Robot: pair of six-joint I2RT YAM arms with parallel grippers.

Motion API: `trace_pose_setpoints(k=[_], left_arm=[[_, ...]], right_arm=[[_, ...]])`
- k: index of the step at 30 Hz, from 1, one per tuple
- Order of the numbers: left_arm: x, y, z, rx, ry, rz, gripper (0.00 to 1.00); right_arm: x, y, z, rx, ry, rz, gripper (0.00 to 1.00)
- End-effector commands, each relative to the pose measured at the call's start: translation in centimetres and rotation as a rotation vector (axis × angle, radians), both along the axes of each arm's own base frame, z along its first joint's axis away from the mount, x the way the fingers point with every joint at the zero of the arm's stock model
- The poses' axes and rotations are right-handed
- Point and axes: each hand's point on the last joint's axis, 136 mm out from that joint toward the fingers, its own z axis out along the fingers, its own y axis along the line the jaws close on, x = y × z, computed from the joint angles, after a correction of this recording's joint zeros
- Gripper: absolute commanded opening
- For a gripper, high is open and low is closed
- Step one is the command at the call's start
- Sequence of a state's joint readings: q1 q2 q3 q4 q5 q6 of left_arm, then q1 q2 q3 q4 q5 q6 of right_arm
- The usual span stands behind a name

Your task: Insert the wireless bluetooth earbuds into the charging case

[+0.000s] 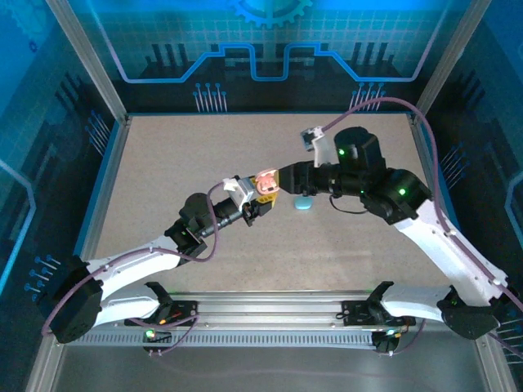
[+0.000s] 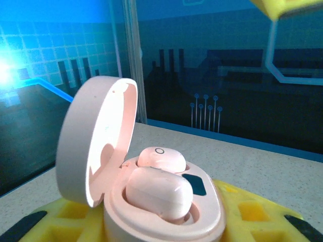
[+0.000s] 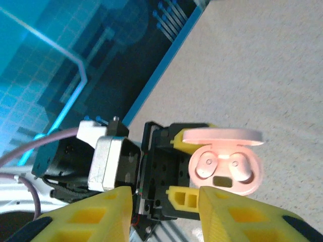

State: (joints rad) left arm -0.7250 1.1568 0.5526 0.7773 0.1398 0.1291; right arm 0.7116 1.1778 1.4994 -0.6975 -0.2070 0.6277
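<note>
Blue-lit panels are seen walling a speckled bench (image 1: 163, 155). From the near left the left claw (image 1: 261, 193) is stretched toward the middle, clamped narrow on the pink charging case (image 2: 151, 227), which appears to be carried clear of the bench. The lid (image 2: 96, 146) is stood open and upright, the mouth is turned upward, and two pink earbuds (image 2: 159, 194) are seen seated in their wells along the case's length. Just right of it the right claw (image 3: 165, 201) is held close, fingers parted with nothing between them. From that claw the case is found just ahead and a little right of the gap, with its long axis laid across, roughly parallel to the line between the two fingers. The right arm is judged the nearer for any press on lid or buds. Slightly further right and nearer, a small teal item (image 1: 303, 203) is seen lying on the bench; whether bud or case cannot be told.
</note>
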Motion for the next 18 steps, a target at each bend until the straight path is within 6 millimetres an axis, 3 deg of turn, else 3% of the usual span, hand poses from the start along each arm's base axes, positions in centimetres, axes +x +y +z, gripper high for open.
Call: trace_pose_setpoints(k=[1, 4, 9, 18], left_arm=[[-2.0, -0.9, 1.5, -0.048, -0.034, -0.117, 0.33], [-3.0, -1.6, 1.6, -0.049, -0.031, -0.19, 0.33], [-3.6, -2.0, 2.0, -0.052, -0.027, -0.239, 0.33], [-3.0, -1.8, 3.1, -0.082, -0.02, -0.207, 0.33]], right_arm=[[3.1, -2.5, -1.3, -0.037, 0.03, -0.153, 0.42], [4.6, -2.8, -2.2, -0.021, 0.101, -0.153, 0.45], [5.3, -1.2, -3.2, -0.029, 0.168, -0.061, 0.49], [3.5, 1.0, -5.8, -0.016, 0.288, 0.114, 0.51]])
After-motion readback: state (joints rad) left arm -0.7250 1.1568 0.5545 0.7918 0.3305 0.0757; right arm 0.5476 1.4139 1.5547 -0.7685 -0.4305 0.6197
